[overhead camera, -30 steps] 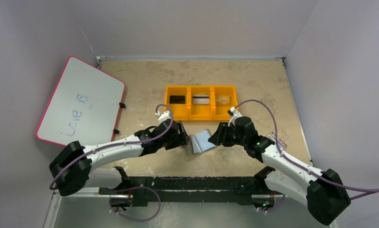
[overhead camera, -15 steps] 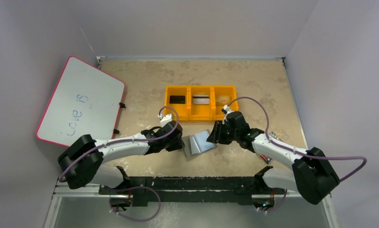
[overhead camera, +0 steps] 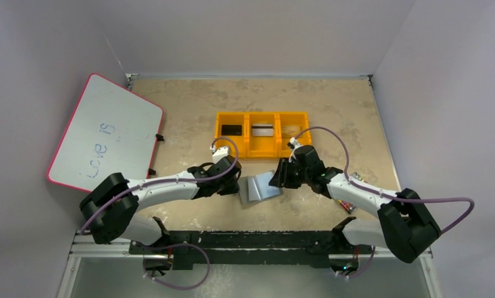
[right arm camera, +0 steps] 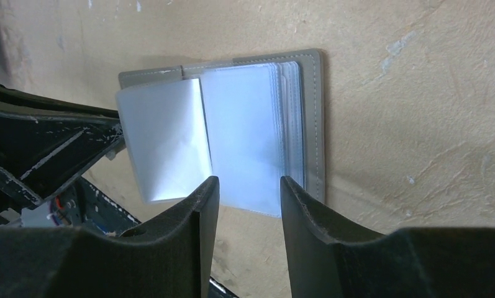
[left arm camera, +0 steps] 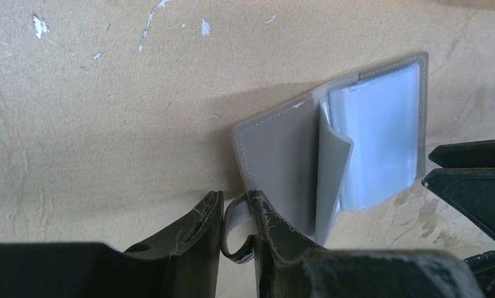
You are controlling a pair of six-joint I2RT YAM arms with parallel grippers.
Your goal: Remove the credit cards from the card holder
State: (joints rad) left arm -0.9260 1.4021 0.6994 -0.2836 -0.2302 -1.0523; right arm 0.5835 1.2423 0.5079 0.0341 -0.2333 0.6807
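Observation:
The card holder lies open on the table, grey outside, with pale blue clear sleeves inside. My left gripper is shut on its looped snap tab at the left flap's edge. My right gripper stands open at the holder's right side, its fingertips just at the edge of the sleeves with nothing between them. Three credit cards lie in the yellow tray: a black one, a silver-white one with a dark stripe and a pale one.
The yellow three-part tray stands just behind the holder. A pink-rimmed whiteboard leans at the left wall. Small items lie near the table's right edge under the right arm.
My left gripper has closed on the holder's tab and shifted slightly right. My right gripper has come down at the holder's edge, and its jaws have narrowed a little.

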